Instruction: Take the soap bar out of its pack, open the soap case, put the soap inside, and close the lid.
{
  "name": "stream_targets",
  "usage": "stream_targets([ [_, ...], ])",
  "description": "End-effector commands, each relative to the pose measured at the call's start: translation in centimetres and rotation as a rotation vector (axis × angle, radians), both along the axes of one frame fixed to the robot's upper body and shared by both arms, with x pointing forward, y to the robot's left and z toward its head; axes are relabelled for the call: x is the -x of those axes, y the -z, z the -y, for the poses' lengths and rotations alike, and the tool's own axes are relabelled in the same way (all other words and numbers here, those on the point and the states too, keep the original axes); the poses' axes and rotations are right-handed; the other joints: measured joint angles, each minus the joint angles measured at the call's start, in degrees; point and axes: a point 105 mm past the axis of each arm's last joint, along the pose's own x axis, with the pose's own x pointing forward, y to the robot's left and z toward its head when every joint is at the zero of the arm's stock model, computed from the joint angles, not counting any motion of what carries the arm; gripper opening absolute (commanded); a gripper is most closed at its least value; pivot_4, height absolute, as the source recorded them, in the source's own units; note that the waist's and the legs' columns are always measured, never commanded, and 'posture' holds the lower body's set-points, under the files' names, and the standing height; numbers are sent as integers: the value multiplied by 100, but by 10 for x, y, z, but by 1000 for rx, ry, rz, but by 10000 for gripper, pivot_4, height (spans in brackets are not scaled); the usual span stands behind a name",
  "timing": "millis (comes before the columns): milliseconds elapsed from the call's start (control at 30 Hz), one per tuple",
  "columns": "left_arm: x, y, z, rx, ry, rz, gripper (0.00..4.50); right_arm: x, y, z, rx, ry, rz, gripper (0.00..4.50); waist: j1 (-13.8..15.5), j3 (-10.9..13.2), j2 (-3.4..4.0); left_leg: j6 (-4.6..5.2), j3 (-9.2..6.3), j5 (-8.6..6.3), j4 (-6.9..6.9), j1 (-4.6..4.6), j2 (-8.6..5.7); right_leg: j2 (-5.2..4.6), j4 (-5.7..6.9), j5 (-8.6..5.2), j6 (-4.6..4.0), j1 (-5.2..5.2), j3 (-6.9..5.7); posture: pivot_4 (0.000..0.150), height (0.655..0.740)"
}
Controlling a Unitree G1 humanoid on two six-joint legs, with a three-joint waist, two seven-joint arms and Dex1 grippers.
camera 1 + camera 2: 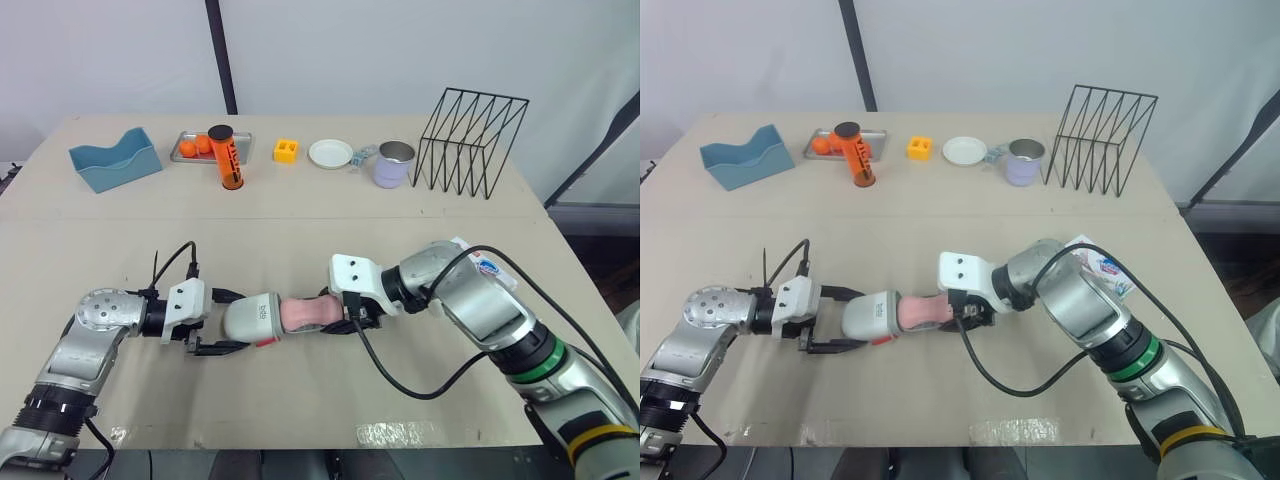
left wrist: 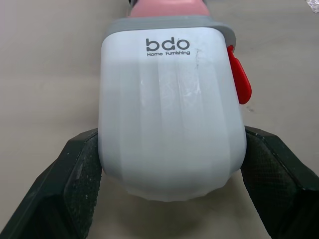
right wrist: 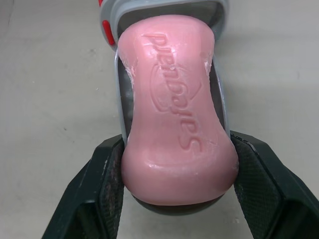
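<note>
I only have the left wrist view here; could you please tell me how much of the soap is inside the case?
Observer: The right wrist view shows the pink soap bar with its whole length lying in the open tray of the soap case.
Operator: Thank you. What is holding it?
Observer: The right gripper, its fingers closed on the bar's near end.
Operator: And where is the pack?
Observer: The pack lies on the table, just behind the right arm.
</note>
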Motion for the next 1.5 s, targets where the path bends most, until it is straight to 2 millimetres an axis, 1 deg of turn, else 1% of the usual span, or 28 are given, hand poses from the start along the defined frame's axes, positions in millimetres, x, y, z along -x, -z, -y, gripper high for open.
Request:
stream_targets([
  [33, -2, -5, 3, 10, 1, 22, 34723, 0, -10, -7, -5, -34, 41, 25251, 0, 0, 0, 0, -1, 0, 0, 0, 0, 0, 0, 0, 0, 0, -1, 1500, 7400],
  [300, -2, -2, 12, 16, 13, 23, 34723, 0, -12, -21, 11, -63, 49, 25251, 0, 0, 0, -2, -5, 1, 0, -1, -1, -1, 1, 0, -1, 1, -3, 1500, 7400],
  [600, -3, 2, 20, 20, 15, 26, 34723, 1, -13, -31, 14, -73, 50, 25251, 0, 0, 0, -3, -8, 2, 0, -1, -1, 0, 1, 1, -1, 1, -5, 1500, 7400],
  [967, -6, 3, 24, 24, 11, 31, 34723, 4, -14, -36, -6, -63, 18, 25251, 0, 0, 0, -4, -10, 2, 1, -2, -1, -1, 1, 1, -1, 1, -7, 1500, 7400],
  [1000, -6, 3, 24, 24, 11, 32, 34723, 4, -14, -35, -8, -61, 15, 30187, 0, 0, 0, -4, -10, 2, 1, -2, -1, 0, 1, 1, -1, 1, -7, 1500, 7400],
  [1033, -7, 3, 24, 23, 12, 32, 34723, 4, -15, -35, -9, -61, 11, 36089, -2, 0, 0, -4, -10, 2, 0, -2, -1, 0, 1, 1, -1, 1, -8, 1500, 7400],
  [1067, -7, 3, 24, 23, 12, 32, 34723, 4, -15, -34, -10, -60, 10, 38110, -3, 0, 0, -4, -10, 2, 0, -1, -1, 0, 1, 1, -1, 1, -7, 1500, 7400],
  [1100, -7, 3, 24, 22, 12, 32, 34723, 4, -16, -33, -10, -60, 8, 42386, -1, 0, 0, -4, -10, 2, 0, -1, -1, 0, 1, 1, -1, 0, -7, 1500, 7400],
  [1133, -7, 3, 24, 21, 13, 32, 34723, 5, -16, -32, -11, -60, 6, 44428, 0, 0, 0, -4, -12, 2, 0, -2, -1, 0, 1, 1, -1, 1, -9, 1500, 7400],
  [1333, -7, 2, 25, 17, 16, 35, 34723, 3, -18, -25, -16, -50, 11, 44428, 0, 0, 0, -5, -15, 3, 1, -2, -2, -1, 1, 1, -1, 2, -12, 1500, 7400],
  [1500, -7, 2, 26, 17, 19, 36, 34723, -2, -19, -15, -36, -20, 26, 44428, 0, 0, 0, -5, -15, 3, 0, -2, -3, -1, 1, 1, -1, 2, -12, 1500, 7400],
])
